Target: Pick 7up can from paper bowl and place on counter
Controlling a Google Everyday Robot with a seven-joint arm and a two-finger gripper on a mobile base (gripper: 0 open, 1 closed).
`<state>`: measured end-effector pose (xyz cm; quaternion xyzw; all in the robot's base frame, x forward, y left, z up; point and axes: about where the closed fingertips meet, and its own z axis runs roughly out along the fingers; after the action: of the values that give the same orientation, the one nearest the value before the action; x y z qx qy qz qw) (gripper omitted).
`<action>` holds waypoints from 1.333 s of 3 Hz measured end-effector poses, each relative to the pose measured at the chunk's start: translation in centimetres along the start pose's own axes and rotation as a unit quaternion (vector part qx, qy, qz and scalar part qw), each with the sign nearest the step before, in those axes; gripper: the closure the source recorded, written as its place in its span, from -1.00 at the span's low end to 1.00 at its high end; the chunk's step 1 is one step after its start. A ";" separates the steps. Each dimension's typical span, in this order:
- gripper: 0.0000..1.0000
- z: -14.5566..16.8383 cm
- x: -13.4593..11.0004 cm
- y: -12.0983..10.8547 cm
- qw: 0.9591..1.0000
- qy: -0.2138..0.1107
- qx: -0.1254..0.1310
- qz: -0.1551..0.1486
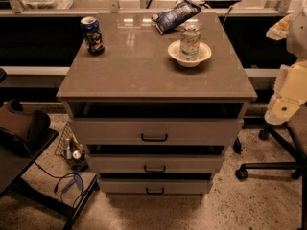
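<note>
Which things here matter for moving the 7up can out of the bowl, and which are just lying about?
For the job: 7up can, standing in the paper bowl; counter; gripper, off the counter's right side.
Lying about: dark blue can, back left; snack bag, back edge.

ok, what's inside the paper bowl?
The 7up can stands upright in the bowl; bottom beneath it is hidden. Gripper in view, open, at right edge.

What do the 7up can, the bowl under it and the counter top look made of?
The 7up can looks like metal with a printed label: its top glints. The paper bowl is probably paper, being matte white with a thin rim. The counter is smooth and glossy grey-brown, maybe laminate, and reflects light. The gripper is in view; it shows with the pale arm at the right edge.
</note>
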<state>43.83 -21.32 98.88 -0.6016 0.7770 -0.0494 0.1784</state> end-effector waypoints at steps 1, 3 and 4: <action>-1.00 0.0 0.0 0.0 1.000 0.000 0.000 0.000; -1.00 2.5 0.6 -3.9 0.994 -0.077 0.030 0.067; -1.00 4.3 0.6 -8.4 0.979 -0.165 0.066 0.102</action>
<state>52.80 -23.55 97.22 -0.5061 0.7891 0.0174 0.3475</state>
